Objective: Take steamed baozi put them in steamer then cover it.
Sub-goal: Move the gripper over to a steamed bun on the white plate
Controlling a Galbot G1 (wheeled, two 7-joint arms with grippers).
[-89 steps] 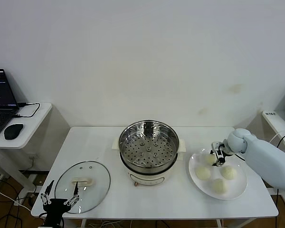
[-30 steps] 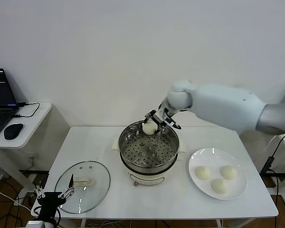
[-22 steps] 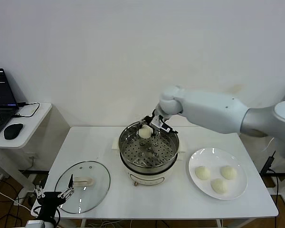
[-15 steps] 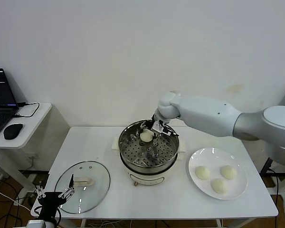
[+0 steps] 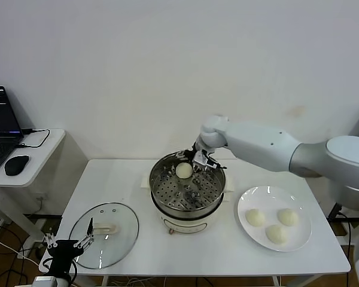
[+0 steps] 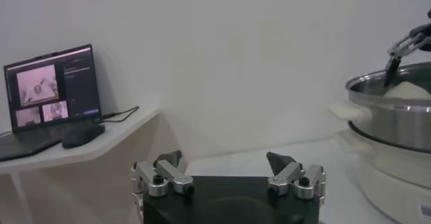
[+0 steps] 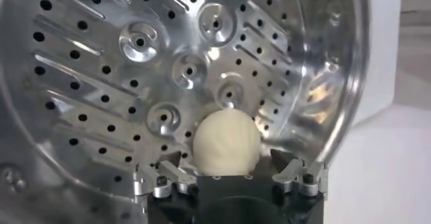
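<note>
One baozi [image 5: 183,170] [image 7: 226,141] rests on the perforated tray [image 7: 168,64] at the far side of the steamer [image 5: 179,194], mid-table. My right gripper [image 5: 194,162] [image 7: 229,168] hangs just over it, open, its fingers [image 7: 161,175] standing apart from the bun on both sides. Three more baozi [image 5: 255,217] [image 5: 288,216] [image 5: 276,234] lie on the white plate [image 5: 299,239] at the right. The glass cover [image 5: 116,215] lies flat at the front left. My left gripper [image 5: 69,244] [image 6: 227,168] waits open and empty at the cover's near edge.
A side table at the far left carries a laptop [image 5: 0,125] [image 6: 50,87] and a mouse [image 5: 17,164]. The steamer's cream base [image 5: 188,224] has side handles. The right arm reaches across from the right, above the table's back edge.
The right gripper carried a baozi from above the steamer's rim down onto the tray and opened, letting it go. The left arm has stayed put.
</note>
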